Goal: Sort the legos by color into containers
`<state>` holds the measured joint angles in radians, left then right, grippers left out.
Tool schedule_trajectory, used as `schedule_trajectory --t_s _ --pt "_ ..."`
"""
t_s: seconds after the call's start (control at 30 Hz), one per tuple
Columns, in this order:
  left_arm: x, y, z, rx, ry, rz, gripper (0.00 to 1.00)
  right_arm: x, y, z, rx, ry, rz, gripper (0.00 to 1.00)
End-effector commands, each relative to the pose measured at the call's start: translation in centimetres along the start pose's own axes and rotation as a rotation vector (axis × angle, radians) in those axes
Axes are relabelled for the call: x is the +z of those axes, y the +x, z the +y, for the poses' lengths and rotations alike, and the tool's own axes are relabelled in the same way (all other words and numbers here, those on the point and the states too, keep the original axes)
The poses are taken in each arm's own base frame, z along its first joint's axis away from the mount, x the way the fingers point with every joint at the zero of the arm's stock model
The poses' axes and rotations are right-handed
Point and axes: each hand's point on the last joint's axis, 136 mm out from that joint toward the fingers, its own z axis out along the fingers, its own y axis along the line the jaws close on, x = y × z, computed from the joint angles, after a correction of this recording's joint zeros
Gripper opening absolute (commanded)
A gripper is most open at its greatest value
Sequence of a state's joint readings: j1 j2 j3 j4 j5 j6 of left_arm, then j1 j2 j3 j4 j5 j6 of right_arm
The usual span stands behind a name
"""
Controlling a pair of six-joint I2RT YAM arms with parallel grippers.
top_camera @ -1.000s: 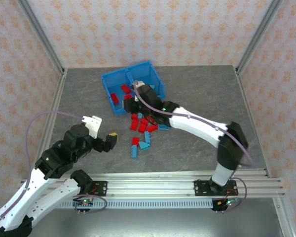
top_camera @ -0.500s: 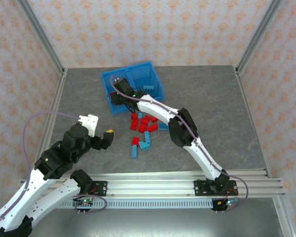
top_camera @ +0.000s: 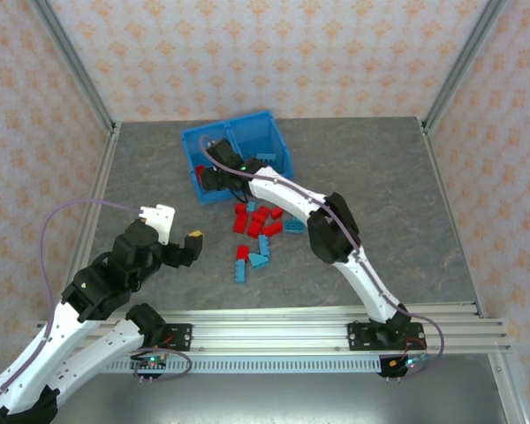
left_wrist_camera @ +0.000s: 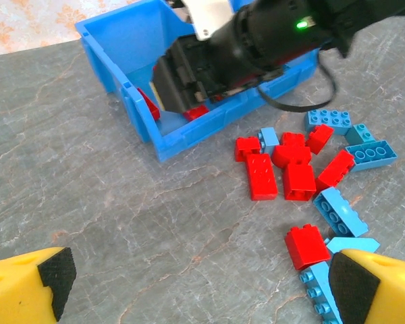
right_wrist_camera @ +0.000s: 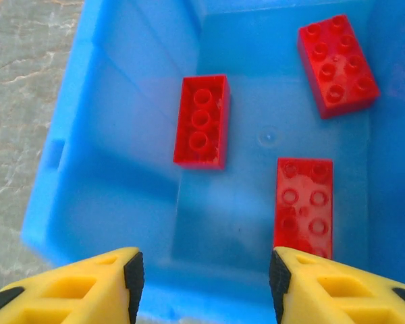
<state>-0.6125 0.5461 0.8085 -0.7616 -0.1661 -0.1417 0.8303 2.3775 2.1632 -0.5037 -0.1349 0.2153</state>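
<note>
The bright blue bin [top_camera: 249, 118] stands at the back of the table. My right gripper [right_wrist_camera: 206, 280] hovers open over its left compartment [right_wrist_camera: 121, 101], nothing between its yellow fingers [right_wrist_camera: 101, 283]. Three red legos lie flat on that compartment's floor, among them one [right_wrist_camera: 202, 121] at the centre and one [right_wrist_camera: 304, 206] by the right finger. Loose red legos [top_camera: 254, 221] and light blue legos [top_camera: 263, 259] lie scattered just in front of the bin. My left gripper [top_camera: 181, 228] stands wide open and empty left of the pile; the left wrist view has a red lego [left_wrist_camera: 308, 246] near its right finger.
The table is grey stone-patterned [top_camera: 380, 177]. An aluminium rail [top_camera: 274, 331] carrying both arm bases runs along the near edge. Metal posts [top_camera: 75, 71] and patterned walls close in the sides and back. The right arm [top_camera: 336, 230] stretches above the loose pile.
The right gripper has swung left from the bin's divider to the left compartment and its jaws have opened. The left gripper has drifted slightly left, still open.
</note>
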Motion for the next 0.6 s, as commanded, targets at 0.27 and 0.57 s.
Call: schedule_trajectory --t_s 0.27,0.57 --pt "4.5 4.9 -5.9 -0.445 0.069 0.396 0.88 -20.7 4.7 -7.0 0.100 0.130 -0.143 0.60" --pt "8.5 11.8 -11.8 -0.350 -0.013 0.598 0.82 -27.1 11.7 -13.1 0.212 0.303 -0.118 0.91"
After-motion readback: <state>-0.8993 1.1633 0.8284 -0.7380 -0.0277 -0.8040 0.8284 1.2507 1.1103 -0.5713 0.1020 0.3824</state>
